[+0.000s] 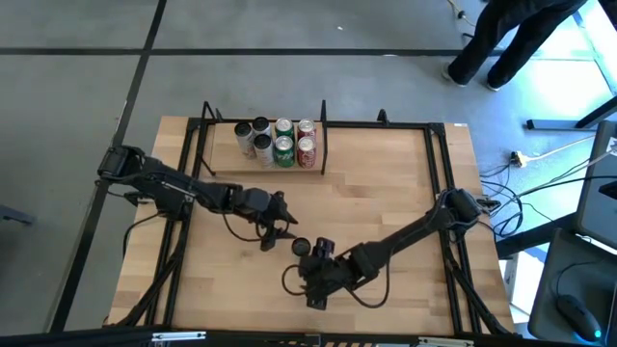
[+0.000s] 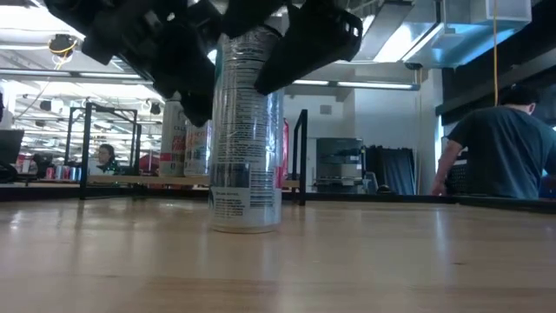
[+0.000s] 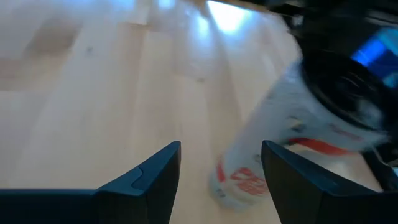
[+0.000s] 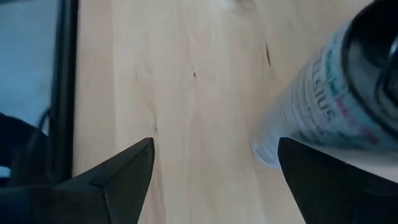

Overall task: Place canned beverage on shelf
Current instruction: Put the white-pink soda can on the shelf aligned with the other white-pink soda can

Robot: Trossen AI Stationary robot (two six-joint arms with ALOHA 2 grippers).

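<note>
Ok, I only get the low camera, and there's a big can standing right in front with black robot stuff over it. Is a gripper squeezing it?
Observer: No. The left wrist camera shows the left gripper open, with the can just past its fingertips, not pinched.
Operator: What about the other arm?
Observer: Its wrist camera shows the right gripper open too. The can is off to one side, and there is only bare table between the fingers.
Operator: Where's the shelf it goes on?
Observer: From above, the shelf sits at the table's far edge, toward the left arm's side, and several cans stand on it in two rows.
</note>
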